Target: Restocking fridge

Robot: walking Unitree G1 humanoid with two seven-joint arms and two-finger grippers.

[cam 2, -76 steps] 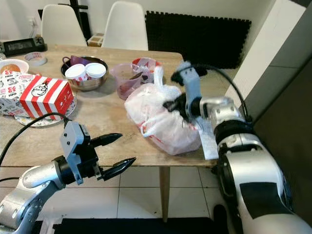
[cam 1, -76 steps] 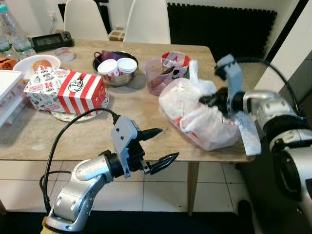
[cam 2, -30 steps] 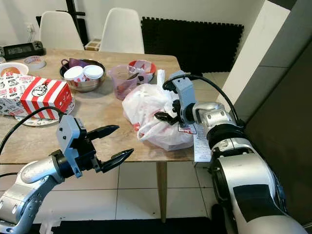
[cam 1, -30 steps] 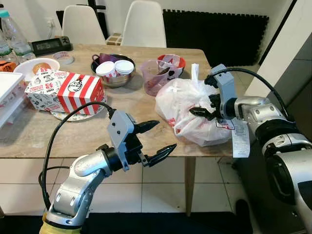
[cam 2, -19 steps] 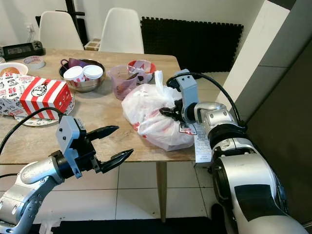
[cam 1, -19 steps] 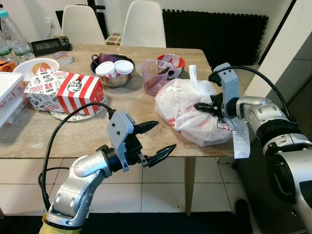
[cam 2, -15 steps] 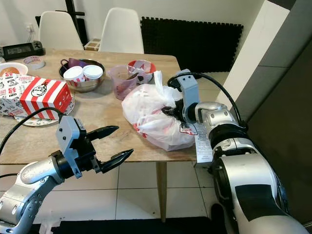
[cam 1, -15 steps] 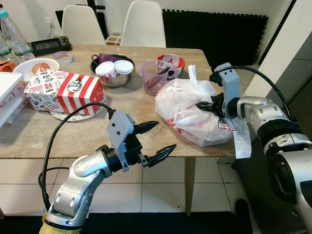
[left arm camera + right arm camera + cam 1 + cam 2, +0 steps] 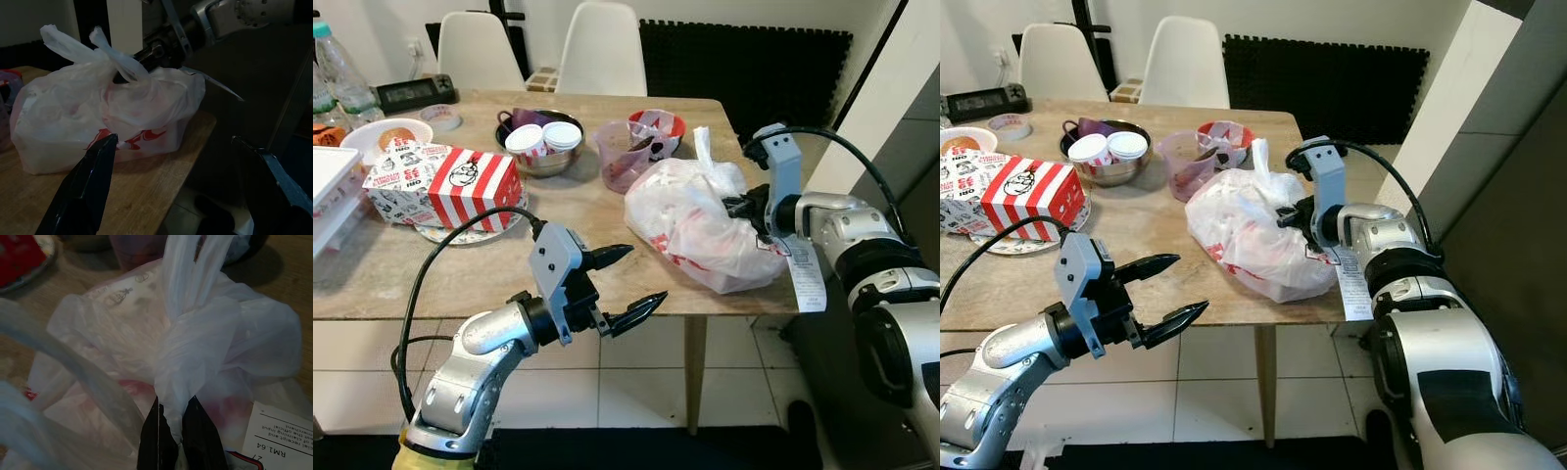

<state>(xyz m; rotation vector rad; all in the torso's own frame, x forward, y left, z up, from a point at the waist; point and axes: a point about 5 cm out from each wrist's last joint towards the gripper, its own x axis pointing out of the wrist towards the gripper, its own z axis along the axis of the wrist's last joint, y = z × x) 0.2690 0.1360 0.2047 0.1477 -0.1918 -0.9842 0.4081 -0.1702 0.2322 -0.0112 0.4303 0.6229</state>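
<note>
Jaws of the right gripper (image 9: 736,207) are pinched on the knotted handle of the white plastic bag (image 9: 697,232), which is seen in the left eye view resting on the worktop (image 9: 460,264) near its corner at about 4 o'clock of the tabletop, with a long paper receipt (image 9: 803,274) hanging off its side over the edge. A firm hold on the gathered plastic below the knot is judged to be needed before any lift, and the bag is best raised straight up so that the contents are not dragged off the edge. The right arm is seen reaching in from 3 o'clock, forearm roughly level, wrist turned toward the bag. In the right eye view, the left gripper (image 9: 1167,291) is held below and in front of the worktop's near edge at about 7 o'clock, its jaws spread wide and holding nothing, forearm angled up toward the bag. In the left wrist view, the bag (image 9: 102,117) is seen ahead between the two parted black fingers (image 9: 83,193), well apart from them, so support from beneath could be given by this arm if the load sags. In the right wrist view, the two fingertips (image 9: 157,435) are seen pressed together on a twisted fold of plastic just below the bag's tied ears (image 9: 188,264).
</note>
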